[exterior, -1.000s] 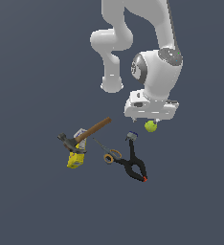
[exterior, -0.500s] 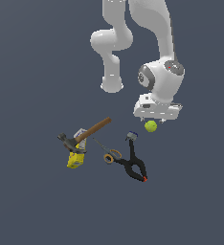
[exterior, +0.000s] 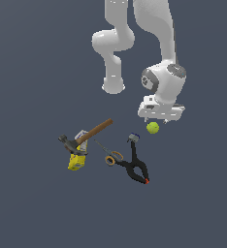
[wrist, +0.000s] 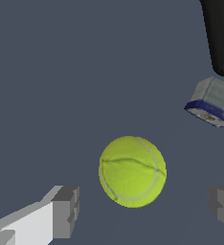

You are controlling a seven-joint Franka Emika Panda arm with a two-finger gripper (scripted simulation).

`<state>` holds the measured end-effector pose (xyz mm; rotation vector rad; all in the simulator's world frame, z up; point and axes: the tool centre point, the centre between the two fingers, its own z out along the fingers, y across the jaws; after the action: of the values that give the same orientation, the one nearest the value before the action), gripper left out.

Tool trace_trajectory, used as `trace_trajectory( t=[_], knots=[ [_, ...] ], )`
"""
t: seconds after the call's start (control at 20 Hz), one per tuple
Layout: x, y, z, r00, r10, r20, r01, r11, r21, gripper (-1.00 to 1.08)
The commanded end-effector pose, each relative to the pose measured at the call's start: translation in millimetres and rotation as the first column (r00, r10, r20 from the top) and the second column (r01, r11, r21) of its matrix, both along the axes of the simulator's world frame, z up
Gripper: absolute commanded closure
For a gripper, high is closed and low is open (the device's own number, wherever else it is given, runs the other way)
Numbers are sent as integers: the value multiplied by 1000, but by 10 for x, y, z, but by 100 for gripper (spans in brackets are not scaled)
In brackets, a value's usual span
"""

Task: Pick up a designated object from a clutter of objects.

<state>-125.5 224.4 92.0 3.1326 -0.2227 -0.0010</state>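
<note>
Our gripper (wrist: 142,206) is spread wide, holding nothing, directly above the yellow-green ball (wrist: 132,171), which sits between the fingertips (wrist: 66,210), so we judge straight descent next.

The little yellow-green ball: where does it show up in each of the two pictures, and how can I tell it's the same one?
Exterior view: the ball sits just below the tool, toward the exterior view's right of the clutter.
Wrist view: the ball fills the middle, between the two grey fingertips.
Shared landmark: the small grey, blue-banded item close to the ball, at the end of the black clamp.
</note>
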Motion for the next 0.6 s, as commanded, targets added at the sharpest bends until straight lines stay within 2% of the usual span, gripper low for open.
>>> trace_trajectory(
  t=[0.0, 0.55],
  knots=[
    [0, 0, 0, 1000, 0, 0, 0, 1000, 0, -92],
    [-16, 4, -312, 1000, 0, 0, 0, 1000, 1, -92]
  ],
)
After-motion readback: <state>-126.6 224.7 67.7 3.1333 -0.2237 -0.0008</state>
